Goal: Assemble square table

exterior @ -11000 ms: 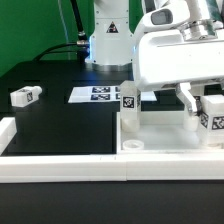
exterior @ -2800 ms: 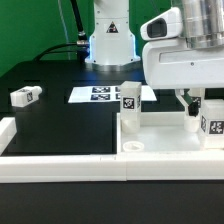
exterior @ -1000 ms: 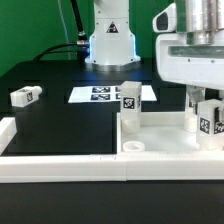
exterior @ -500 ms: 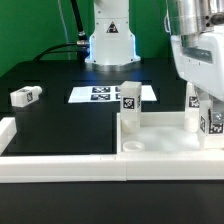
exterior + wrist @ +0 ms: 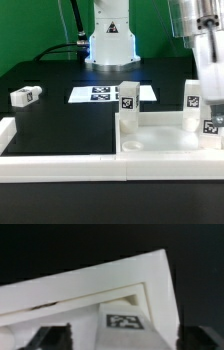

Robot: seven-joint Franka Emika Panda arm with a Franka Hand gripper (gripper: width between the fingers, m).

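The white square table panel (image 5: 160,141) lies at the exterior view's right, against the front border wall. A tagged white leg (image 5: 128,98) stands upright on its far left corner. A second tagged leg (image 5: 193,98) stands at the far right, and another tag (image 5: 212,128) shows at the frame's right edge. A loose leg (image 5: 24,96) lies on the black mat at the left. My gripper (image 5: 205,62) is blurred, at the right-hand legs. In the wrist view the gripper (image 5: 125,343) has its dark fingers (image 5: 55,336) closed on either side of a tagged leg (image 5: 125,321) on the panel (image 5: 90,286).
The marker board (image 5: 105,94) lies flat behind the panel. A long low white border wall (image 5: 60,166) runs along the front and up the left side (image 5: 6,130). The robot base (image 5: 108,40) stands at the back.
My gripper has kept hold of the right-hand leg and turned. The leg stays upright on the panel. The other parts have not moved.
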